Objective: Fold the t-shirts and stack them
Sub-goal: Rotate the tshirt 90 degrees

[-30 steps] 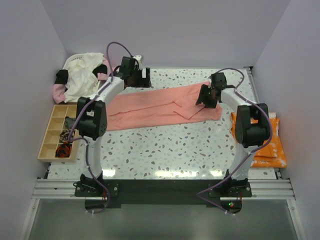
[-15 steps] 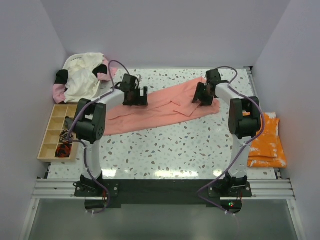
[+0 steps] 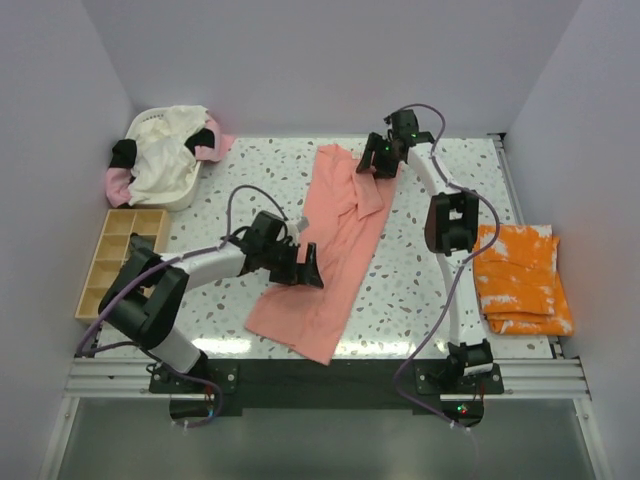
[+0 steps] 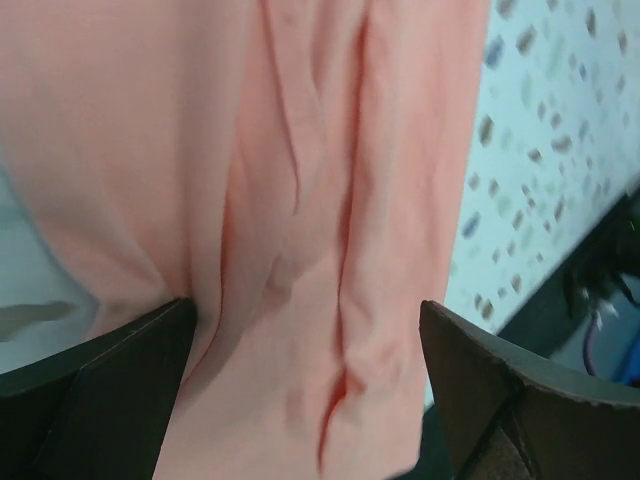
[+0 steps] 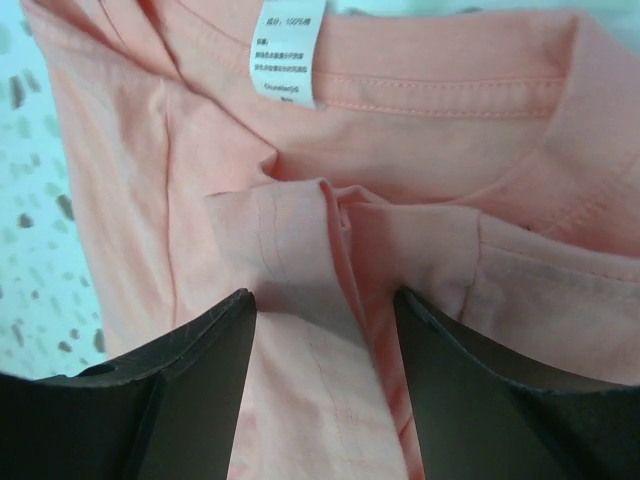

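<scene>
On table (image 3: 420, 290): salmon-pink t-shirt (image 3: 335, 240), long narrow strip, collar end far, hem end near.
Right of it, well apart: orange t-shirt (image 3: 520, 280), already folded.
Far left of it: cream and pink t-shirts (image 3: 165, 160), heaped.
Over its near half: left gripper (image 3: 305, 270), jaws wide, nothing pinched.
At its collar end: right gripper (image 3: 378, 160), jaws part-wide astride sleeve fold (image 5: 300, 215), not clamped.
Just beyond: neck label (image 5: 287, 50).
Advice: flatten wrinkles first, pinch both layers at matching edges, fold square.

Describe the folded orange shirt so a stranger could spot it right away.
Start at the speckled table, then go to its right edge. The orange shirt lies folded there. Only it has white splotches; the pink shirt mid-table is plain.
</scene>
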You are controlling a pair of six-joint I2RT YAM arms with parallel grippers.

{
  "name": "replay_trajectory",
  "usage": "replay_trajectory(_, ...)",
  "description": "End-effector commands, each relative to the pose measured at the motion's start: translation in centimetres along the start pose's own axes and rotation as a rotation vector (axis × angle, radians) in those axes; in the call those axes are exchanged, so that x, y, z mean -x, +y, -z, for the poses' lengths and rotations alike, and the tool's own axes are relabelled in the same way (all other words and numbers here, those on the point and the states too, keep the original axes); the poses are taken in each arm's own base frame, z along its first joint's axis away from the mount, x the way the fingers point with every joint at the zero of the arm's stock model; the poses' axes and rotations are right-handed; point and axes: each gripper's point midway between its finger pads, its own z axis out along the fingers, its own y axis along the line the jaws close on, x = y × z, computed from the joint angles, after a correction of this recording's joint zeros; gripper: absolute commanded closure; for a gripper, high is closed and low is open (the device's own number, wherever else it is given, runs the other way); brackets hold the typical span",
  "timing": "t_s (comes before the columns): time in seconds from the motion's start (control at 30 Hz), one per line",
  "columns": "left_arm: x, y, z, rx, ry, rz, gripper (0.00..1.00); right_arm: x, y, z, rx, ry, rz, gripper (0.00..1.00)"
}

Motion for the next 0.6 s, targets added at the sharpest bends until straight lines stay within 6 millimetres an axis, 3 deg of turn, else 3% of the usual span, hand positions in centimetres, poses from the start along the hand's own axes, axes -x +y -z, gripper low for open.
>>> replay_trajectory(0.0, -11.7, -3.6, 0.8, -0.100, 0.422, 0.141, 0.00, -2.9, 4.1, -2.3, 0.199, 0.104, 0.006, 0.37)
replay_trajectory(0.07, -11.2, -5.6, 0.9, -0.141, 0.429, 0.091, 0.00, -2.5, 5.7, -1.9, 0.268, 0.091, 0.010, 0.36)
replay_trajectory(0.13, -7.5, -6.8, 1.0, -0.119, 0.325, 0.011, 0.00, -0.5, 6.9, 0.0, 0.297, 0.024, 0.030, 0.36)
replay_trajectory(0.17, -6.7, -6.3, 1.4, -0.066, 0.310, -0.015, 0.00, -0.9, 6.2, 0.1, 0.273, 0.026, 0.023, 0.36)
replay_trajectory(0.2, -3.0, -6.4, 1.5, 0.015, 0.201, -0.066, 0.00, 1.5, 7.6, 3.1, 0.294, -0.062, 0.068, 0.35)
replay_trajectory(0.23, -1.6, -6.3, 1.9, 0.058, 0.165, -0.088, 0.00, 2.3, 7.6, 4.3, 0.281, -0.104, 0.080, 0.34)
replay_trajectory(0.27, -0.1, -6.3, 2.2, 0.089, 0.123, -0.127, 0.00, 1.1, 6.3, 4.1, 0.250, -0.094, 0.075, 0.33)
replay_trajectory(0.3, 3.8, -6.3, 3.1, 0.173, 0.015, -0.157, 0.00, 3.6, 7.5, 7.8, 0.254, -0.202, 0.113, 0.33)
replay_trajectory(0.33, 5.1, -6.0, 3.6, 0.218, -0.013, -0.164, 0.00, 3.9, 7.0, 8.8, 0.232, -0.226, 0.118, 0.32)
replay_trajectory(0.43, 10.8, -6.0, 5.1, 0.253, -0.156, -0.184, 0.00, 3.1, 5.7, 11.5, 0.158, -0.242, 0.147, 0.31)
replay_trajectory(0.57, 15.7, -4.6, 5.0, 0.196, -0.233, -0.128, 0.00, -0.5, 4.2, 11.0, 0.130, -0.132, 0.124, 0.33)
